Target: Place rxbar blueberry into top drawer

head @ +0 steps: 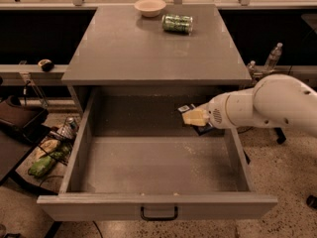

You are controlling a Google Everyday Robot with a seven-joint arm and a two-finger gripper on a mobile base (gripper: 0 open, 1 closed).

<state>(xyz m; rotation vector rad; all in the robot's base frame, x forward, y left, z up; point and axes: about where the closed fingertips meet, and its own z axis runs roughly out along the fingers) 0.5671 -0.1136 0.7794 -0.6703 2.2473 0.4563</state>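
The rxbar blueberry (185, 108) is a small flat bar in a dark wrapper with pale markings at its far-left corner; it is pinched between the pale fingers of the gripper (194, 117), which reaches in from the right; the bar hangs over the right part of the drawer's cavity, close to the right wall, partly hidden by those fingers; the top drawer (79, 148) stands wide open, deep and grey, its floor speckled; a small black pull handle (158, 213) sits centred on its near front panel.
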